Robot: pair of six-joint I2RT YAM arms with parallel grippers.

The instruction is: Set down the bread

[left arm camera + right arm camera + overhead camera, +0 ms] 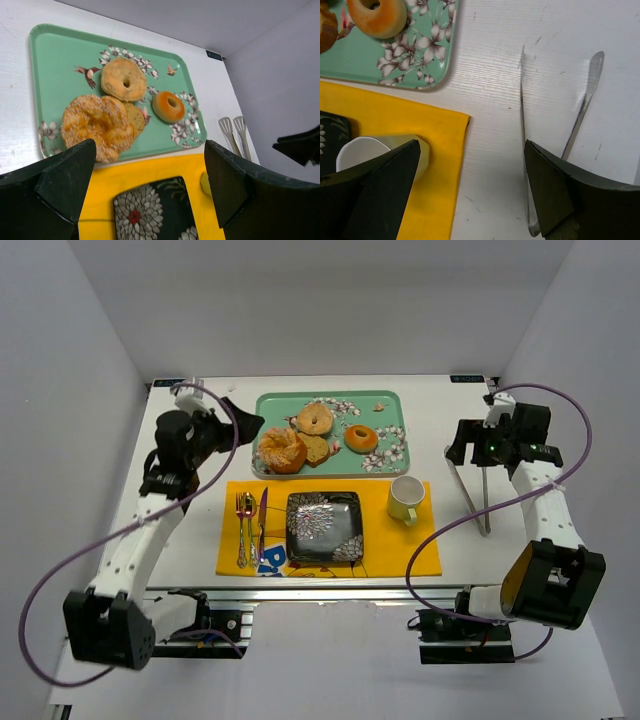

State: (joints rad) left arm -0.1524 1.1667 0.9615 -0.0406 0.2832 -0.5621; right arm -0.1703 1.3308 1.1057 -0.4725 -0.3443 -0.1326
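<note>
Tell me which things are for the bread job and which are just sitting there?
For the job:
small orange-brown ring
tan wedge slice
flowered plate, maybe, as a spot to put them
tongs

Just lying about:
big ridged bun
pale bagel
cup
cutlery

We record the left arm (135, 540) and the right arm (545, 510) reaching toward the far side. The left gripper (150, 150), far left, stands jaws wide, nothing held; the right gripper (471, 147), far right, jaws wide, apparently empty too.
</note>
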